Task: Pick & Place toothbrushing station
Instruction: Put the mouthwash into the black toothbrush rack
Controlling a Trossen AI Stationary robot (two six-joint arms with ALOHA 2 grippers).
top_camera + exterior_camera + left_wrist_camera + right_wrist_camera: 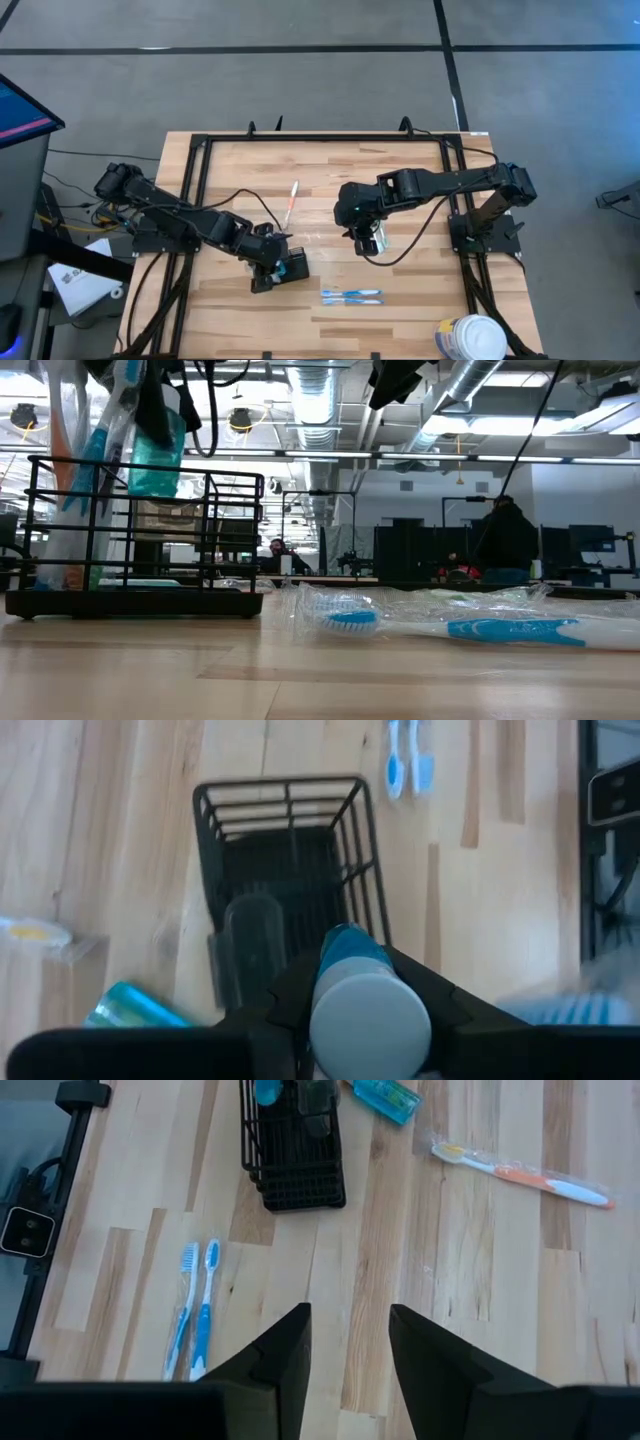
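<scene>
The toothbrushing station is a small black wire rack (285, 870) standing on the table, also seen in the low view (140, 540) and the right wrist view (290, 1150). My left gripper (266, 262) is right above it, shut on a blue tube with a pale round cap (365, 1010). A teal object (385, 1095) lies on the table beside the rack. My right gripper (350, 1325) is open and empty over the middle of the table (367, 240), to the right of the rack. My left gripper pinches the blue tube just behind its pale cap (350, 965) between its two fingers. The fingers slant down from the table's left. The cap end faces the wrist, and the far end (345, 935) points down at the rack's open top; whether it touches the rack cannot be told.
An orange toothbrush in clear wrap (291, 205) lies beyond the rack. Two blue toothbrushes (350, 296) lie near the front edge. A white round tub (470, 340) stands at the front right corner. Black frame bars (195, 180) run along the table's sides.
</scene>
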